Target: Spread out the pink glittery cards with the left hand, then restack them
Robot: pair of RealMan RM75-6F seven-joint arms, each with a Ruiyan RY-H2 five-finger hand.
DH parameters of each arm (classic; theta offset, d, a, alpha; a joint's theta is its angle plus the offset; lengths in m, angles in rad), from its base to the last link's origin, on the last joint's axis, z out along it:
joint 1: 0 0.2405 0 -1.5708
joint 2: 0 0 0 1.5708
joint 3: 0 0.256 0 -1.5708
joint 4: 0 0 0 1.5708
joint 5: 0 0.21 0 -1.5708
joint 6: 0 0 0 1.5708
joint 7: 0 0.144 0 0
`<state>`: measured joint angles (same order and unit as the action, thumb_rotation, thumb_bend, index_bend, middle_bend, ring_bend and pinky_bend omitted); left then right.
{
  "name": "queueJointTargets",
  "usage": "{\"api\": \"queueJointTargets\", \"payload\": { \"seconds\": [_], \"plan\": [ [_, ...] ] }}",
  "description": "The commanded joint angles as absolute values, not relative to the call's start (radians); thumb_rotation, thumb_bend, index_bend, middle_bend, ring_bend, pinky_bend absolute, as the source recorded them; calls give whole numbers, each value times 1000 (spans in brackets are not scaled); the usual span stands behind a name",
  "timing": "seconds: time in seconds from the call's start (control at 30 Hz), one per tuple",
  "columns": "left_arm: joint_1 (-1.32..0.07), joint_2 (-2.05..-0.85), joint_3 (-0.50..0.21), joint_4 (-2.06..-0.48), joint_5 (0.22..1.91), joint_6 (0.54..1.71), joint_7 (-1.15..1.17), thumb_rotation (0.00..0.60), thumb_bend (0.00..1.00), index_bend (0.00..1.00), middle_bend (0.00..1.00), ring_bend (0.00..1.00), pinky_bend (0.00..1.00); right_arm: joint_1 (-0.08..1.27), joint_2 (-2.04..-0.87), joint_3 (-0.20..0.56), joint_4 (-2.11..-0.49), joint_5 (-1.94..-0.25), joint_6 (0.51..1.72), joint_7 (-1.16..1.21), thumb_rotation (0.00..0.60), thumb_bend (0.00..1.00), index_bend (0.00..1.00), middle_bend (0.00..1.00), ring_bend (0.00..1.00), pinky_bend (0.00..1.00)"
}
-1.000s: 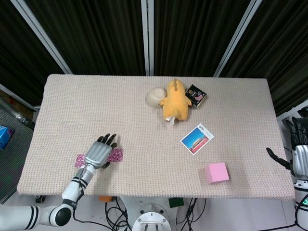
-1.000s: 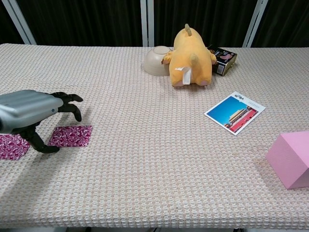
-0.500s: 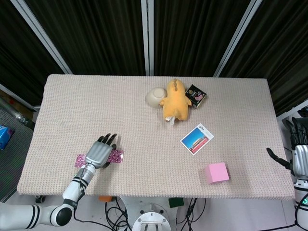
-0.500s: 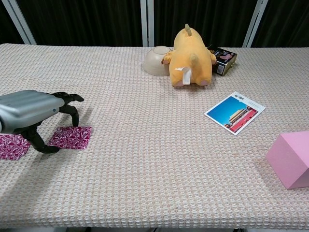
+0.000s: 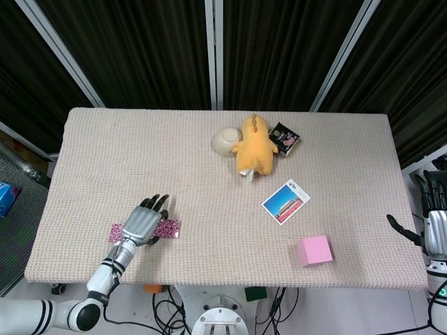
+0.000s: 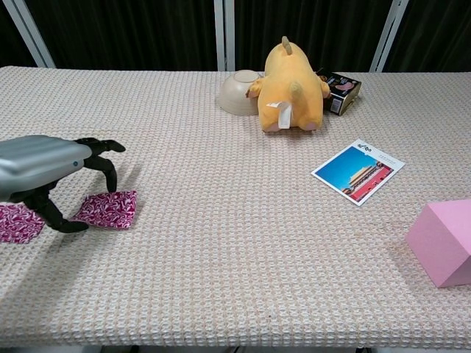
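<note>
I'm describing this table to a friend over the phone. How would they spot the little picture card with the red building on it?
Start at the yellow plush toy lying at the far middle of the table. Come toward the near edge and slightly right: the postcard lies flat and alone, tilted. Unlike the plain pink block nearer the edge, it is thin and shows blue sky over a red building.

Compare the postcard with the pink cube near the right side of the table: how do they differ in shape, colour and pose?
The postcard is a thin flat sheet; the pink cube is a solid block standing up from the table. The postcard carries a printed picture with blue sky and a red building; the cube is plain pink. The postcard lies farther from the robot, the cube nearer the front edge. Neither is touched by a hand.
</note>
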<state>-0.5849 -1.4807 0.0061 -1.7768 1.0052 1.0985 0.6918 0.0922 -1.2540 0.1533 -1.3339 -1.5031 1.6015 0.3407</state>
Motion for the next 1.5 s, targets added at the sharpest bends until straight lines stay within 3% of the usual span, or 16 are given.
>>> {"api": "queueJointTargets", "payload": {
  "seconds": [0.03,0.43,0.67,1.5],
  "plan": [
    [-580,-1473,12,-1785,1018,1104,682,600,204,389,0,0,148,92,-1254,153,-1334,-1503,1602,340,600,452,0,0,0,0],
    [-523,-1387,65,-1869,1100,1194,678,600,204,388,0,0,148,98,-1249,153,-1351,-1512,1600,324,600,452,0,0,0,0],
    [-466,-1340,116,-1819,1189,1229,609,600,204,387,0,0,148,102,-1248,149,-1367,-1523,1603,307,600,451,0,0,0,0],
    [-411,-1294,133,-1630,1324,1146,394,600,204,367,0,0,148,102,-1242,146,-1400,-1518,1596,255,600,463,0,0,0,0]
  ]
}}
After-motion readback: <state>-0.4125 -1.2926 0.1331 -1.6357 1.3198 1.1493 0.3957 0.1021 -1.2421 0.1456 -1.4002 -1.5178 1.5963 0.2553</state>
